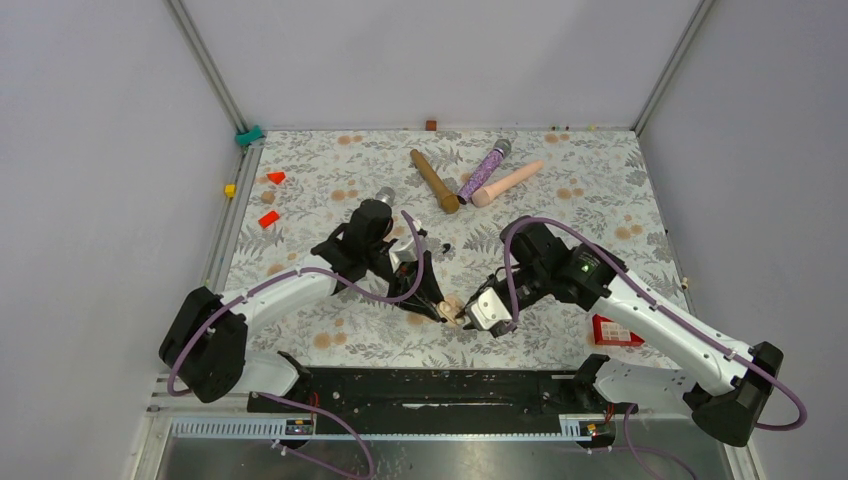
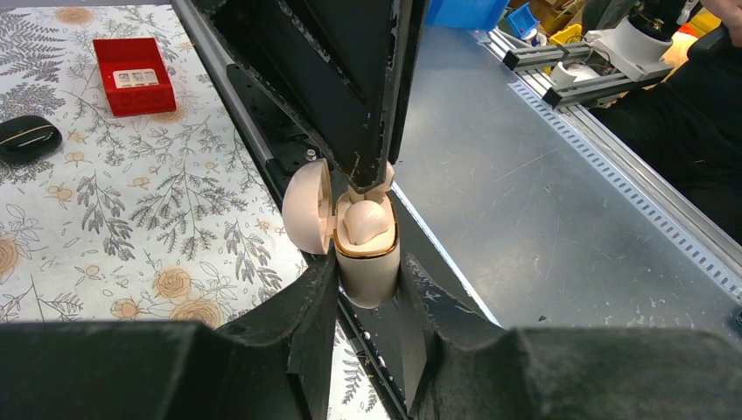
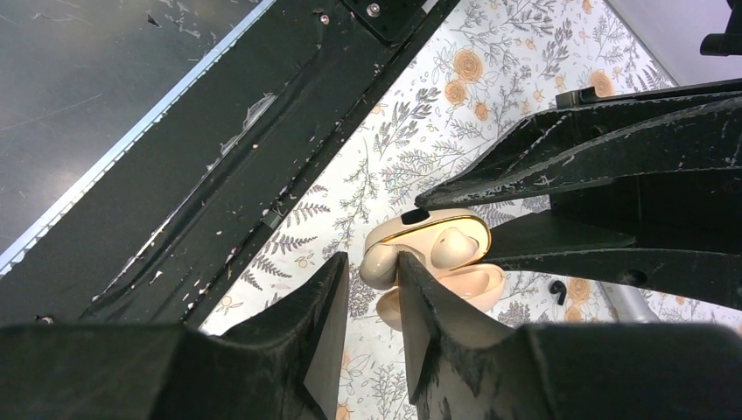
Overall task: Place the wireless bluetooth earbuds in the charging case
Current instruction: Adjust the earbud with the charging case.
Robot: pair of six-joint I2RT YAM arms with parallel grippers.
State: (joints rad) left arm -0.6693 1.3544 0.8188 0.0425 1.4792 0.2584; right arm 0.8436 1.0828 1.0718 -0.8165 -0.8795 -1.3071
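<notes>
Floral cloth (image 1: 600, 215) covers the table; both arms meet near its 6 o'clock edge in the top view.

Your left gripper (image 2: 368, 302) is clamped on the body of the cream charging case (image 2: 366, 262), one finger on each flank, holding it in the air above the cloth. The case's lid (image 2: 306, 207) is swung open toward 9 o'clock in the left wrist view. One seated earbud (image 2: 365, 223), cream like the case, fills the nearer well inside the gold rim.

Your right gripper (image 3: 374, 262) reaches the case from 12 o'clock in that same view, its jaws drawn to a narrow gap. A second earbud (image 2: 379, 181) sits right at the fingertips over the far well. The fingers cover most of it, so you cannot tell whether it is pinched or only touched, nor how deep it sits.

Farther out, a red box (image 2: 134, 74) lies at 3 o'clock from the case in the top view, partly hidden by the right arm. A black pebble-shaped thing (image 2: 28, 138) is cut off by the left wrist frame edge. A small black piece (image 3: 556, 286) on the cloth is too small to identify. Three stick-shaped things, one of them a purple microphone, lie at 12 o'clock.
</notes>
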